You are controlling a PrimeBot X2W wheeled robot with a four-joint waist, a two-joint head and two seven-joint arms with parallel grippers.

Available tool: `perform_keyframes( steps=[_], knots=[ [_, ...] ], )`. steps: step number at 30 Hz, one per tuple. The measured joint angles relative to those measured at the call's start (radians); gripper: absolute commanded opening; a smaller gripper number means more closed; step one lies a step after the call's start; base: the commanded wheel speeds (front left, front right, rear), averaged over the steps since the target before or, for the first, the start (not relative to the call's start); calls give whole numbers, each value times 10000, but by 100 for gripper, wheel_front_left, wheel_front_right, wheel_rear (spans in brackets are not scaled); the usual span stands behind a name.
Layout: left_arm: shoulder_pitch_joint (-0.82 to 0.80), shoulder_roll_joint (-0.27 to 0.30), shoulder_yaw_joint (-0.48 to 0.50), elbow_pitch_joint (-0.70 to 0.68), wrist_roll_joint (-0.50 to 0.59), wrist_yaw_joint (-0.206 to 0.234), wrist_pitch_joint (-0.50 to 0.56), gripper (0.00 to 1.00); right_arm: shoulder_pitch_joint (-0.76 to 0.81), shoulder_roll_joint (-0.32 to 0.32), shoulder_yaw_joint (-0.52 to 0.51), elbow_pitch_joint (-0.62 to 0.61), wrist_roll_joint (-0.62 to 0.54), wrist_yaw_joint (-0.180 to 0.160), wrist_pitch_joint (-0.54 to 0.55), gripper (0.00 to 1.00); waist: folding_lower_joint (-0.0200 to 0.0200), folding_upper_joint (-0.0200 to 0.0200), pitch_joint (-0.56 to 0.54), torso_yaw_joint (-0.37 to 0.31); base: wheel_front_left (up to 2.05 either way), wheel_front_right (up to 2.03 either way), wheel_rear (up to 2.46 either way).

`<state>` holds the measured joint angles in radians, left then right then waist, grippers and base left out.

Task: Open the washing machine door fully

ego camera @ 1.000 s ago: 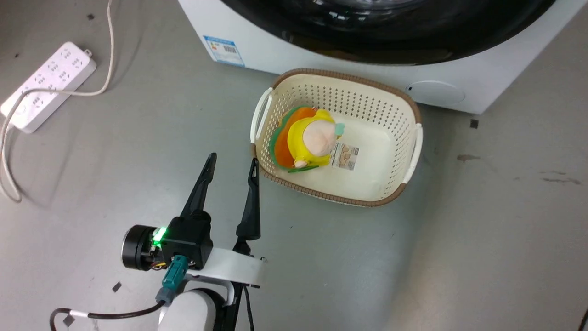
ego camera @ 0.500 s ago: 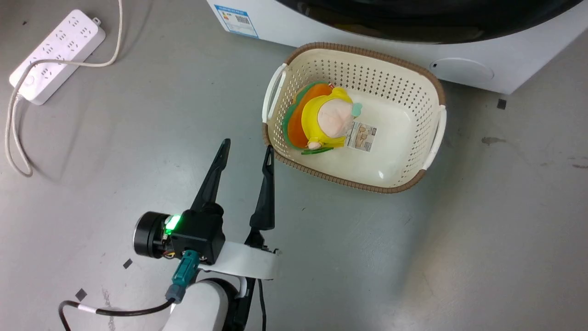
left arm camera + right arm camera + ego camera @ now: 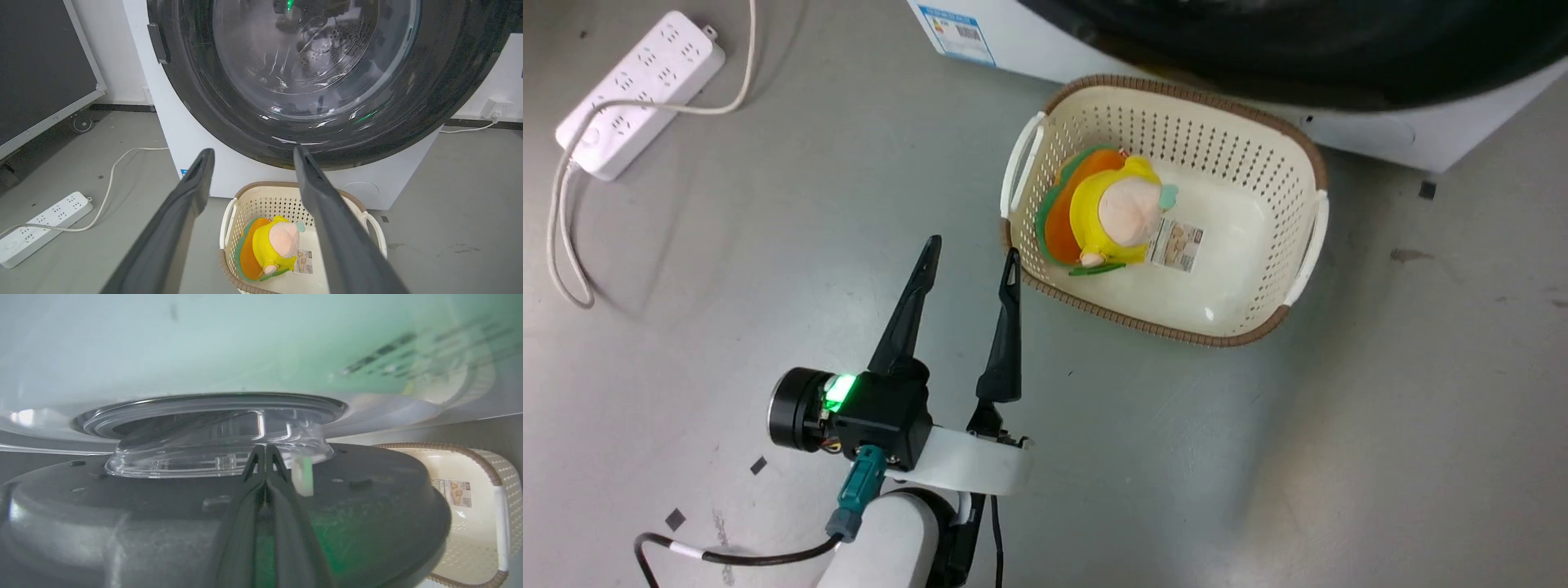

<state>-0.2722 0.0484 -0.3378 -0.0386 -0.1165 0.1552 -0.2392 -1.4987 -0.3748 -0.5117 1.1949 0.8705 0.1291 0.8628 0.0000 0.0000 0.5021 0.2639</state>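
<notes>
Right gripper [image 3: 265,449], jaws pressed together, washing machine door [image 3: 81,514] with glass bowl [image 3: 196,449], cream basket [image 3: 499,522]

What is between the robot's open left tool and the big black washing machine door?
A cream basket with a plush toy inside sits on the floor between the left tool and the door, shown in the head view.

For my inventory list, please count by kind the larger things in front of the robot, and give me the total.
Washer: 1
Basket: 1
Plush toy: 1
Power strip: 1
Wheeled board: 1
Total: 5
</notes>
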Motion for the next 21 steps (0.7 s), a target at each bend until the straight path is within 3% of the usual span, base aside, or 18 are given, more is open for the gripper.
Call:
perform_keyframes(
  steps=[7,8,15,21],
  knots=[
    [135,2,-27,305,-6,-6,-140,100,1052,579,-366,-61,1014,2,1221,0,0,0,-812,-65,0,0,0],
    [460,2,38,483,4,-69,-171,100,1902,1164,-259,-639,1172,4,1661,0,-1,0,-1244,-143,0,0,0],
    [1160,0,303,1323,-109,-453,-173,100,4416,2640,-31,-2140,1461,6,2518,0,-3,0,-2288,-366,0,0,0],
    [1407,0,382,1728,-209,-901,-171,100,6261,3181,226,-3315,1835,6,3256,0,-3,0,-3066,-443,0,0,0]
  ],
)
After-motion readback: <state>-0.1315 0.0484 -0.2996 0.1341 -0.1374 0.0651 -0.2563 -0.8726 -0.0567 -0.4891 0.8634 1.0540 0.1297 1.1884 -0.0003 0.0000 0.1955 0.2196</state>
